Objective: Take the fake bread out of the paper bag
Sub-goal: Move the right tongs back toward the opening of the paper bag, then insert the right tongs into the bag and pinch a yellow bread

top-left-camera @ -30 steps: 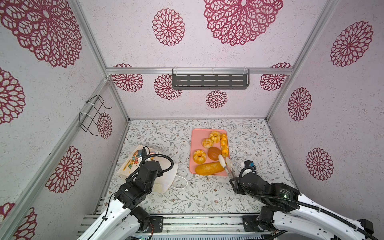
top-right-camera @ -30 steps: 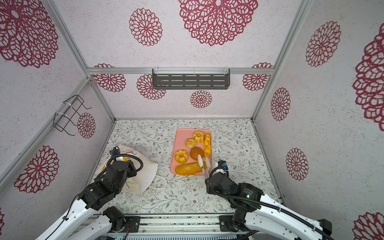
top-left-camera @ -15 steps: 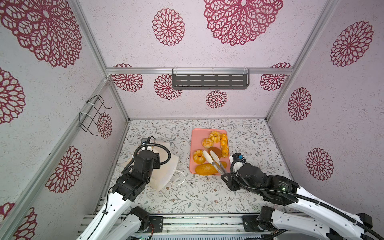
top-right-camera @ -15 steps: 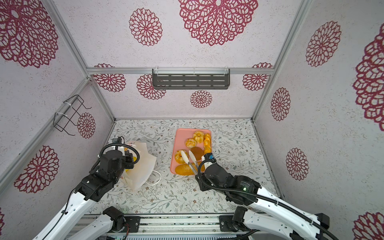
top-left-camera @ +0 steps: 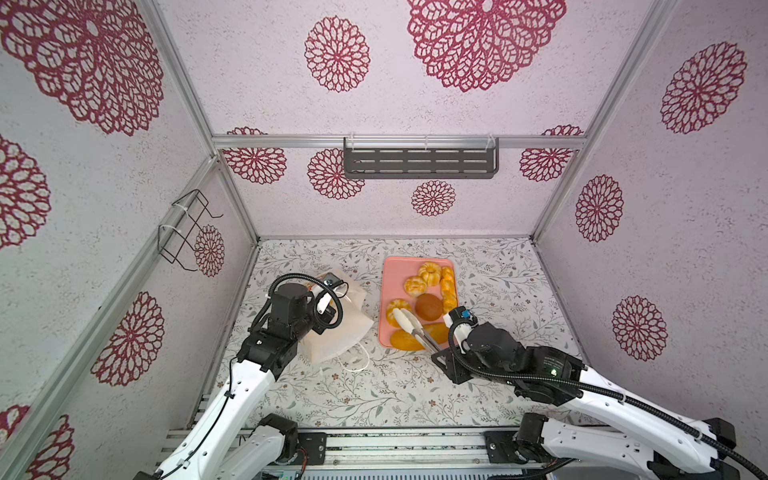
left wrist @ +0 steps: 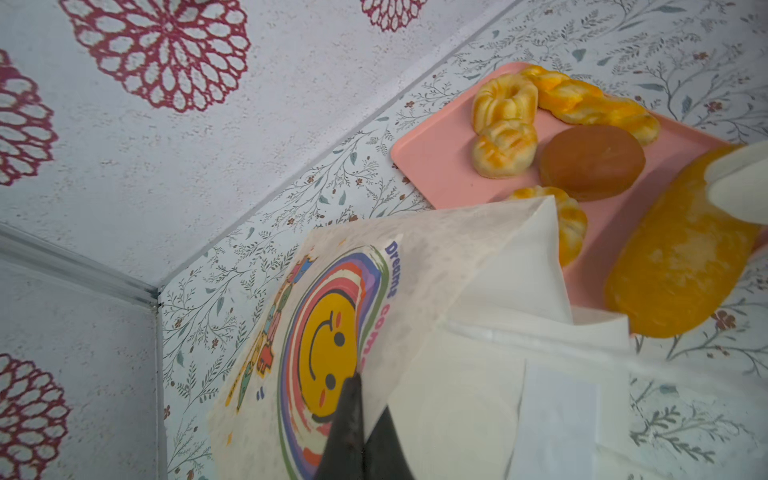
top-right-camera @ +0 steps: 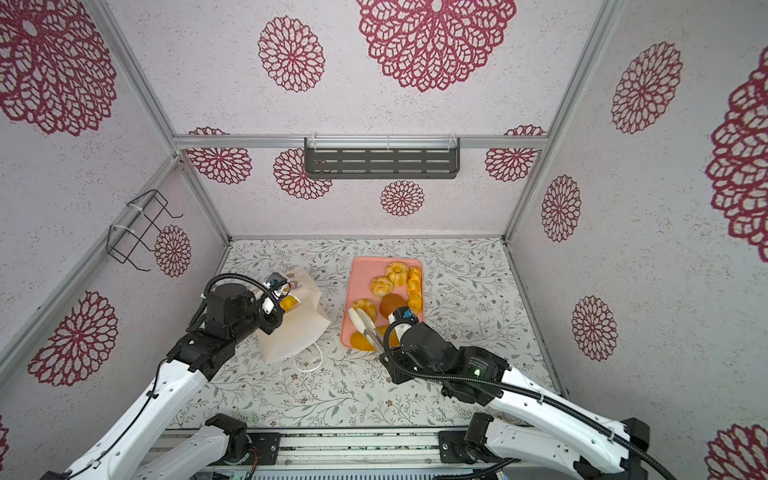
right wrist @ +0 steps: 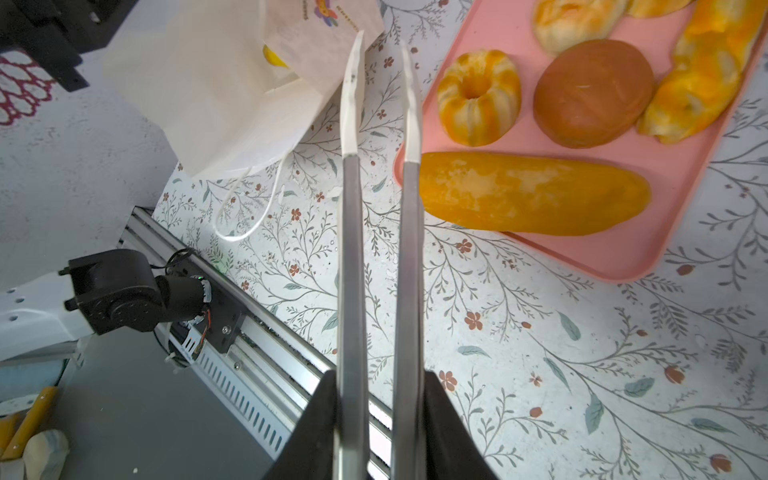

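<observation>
The white paper bag [top-left-camera: 340, 332] [left wrist: 457, 374] is held tilted up off the floral table, with my left gripper [left wrist: 357, 399] shut on its printed front edge. One yellow piece of fake bread [right wrist: 272, 58] [top-right-camera: 288, 302] shows inside the bag's mouth. Several other pieces lie on the pink tray [top-left-camera: 388, 270]: the long loaf [top-left-camera: 415, 338] [right wrist: 532, 197], the dark round bun [top-left-camera: 429, 306], a ring [right wrist: 478, 95] and the braided stick [top-left-camera: 448, 286]. My right gripper [right wrist: 380, 382] is shut on metal tongs [right wrist: 380, 62]. Their white tips stand slightly apart, hold nothing, and point at the bag's mouth.
The bag's white cord handle [top-left-camera: 353, 361] trails on the table in front of the bag. A metal rail [right wrist: 249, 345] runs along the table's front edge. A wire rack [top-left-camera: 187, 228] hangs on the left wall and a grey shelf [top-left-camera: 419, 162] on the back wall.
My left gripper has moved the raised bag to the right and turned it. The right arm has swung the tongs left, from the tray's right edge towards the bag, and their tips have narrowed.
</observation>
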Action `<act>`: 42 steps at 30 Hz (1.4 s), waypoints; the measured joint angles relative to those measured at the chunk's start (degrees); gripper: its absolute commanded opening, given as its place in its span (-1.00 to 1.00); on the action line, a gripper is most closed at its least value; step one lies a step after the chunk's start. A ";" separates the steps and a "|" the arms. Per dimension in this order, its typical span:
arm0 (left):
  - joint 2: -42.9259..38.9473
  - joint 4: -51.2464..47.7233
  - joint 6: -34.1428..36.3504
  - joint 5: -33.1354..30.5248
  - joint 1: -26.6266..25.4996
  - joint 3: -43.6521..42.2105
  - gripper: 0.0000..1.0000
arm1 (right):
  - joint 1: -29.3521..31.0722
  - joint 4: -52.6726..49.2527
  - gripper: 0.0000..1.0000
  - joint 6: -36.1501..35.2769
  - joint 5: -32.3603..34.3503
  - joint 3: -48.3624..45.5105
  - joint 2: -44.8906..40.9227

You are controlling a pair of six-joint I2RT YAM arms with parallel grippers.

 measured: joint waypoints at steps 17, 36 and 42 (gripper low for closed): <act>-10.78 2.14 -8.26 4.68 0.04 -9.38 -1.00 | 15.67 12.39 -0.41 -0.50 -1.75 7.34 17.77; -11.87 2.32 -20.17 7.30 0.02 -9.44 -1.00 | 14.88 15.23 -0.32 -13.97 10.36 10.43 29.81; -11.87 5.07 -24.59 6.60 0.02 -9.60 -1.00 | 14.36 25.38 -0.32 2.99 5.64 7.48 30.69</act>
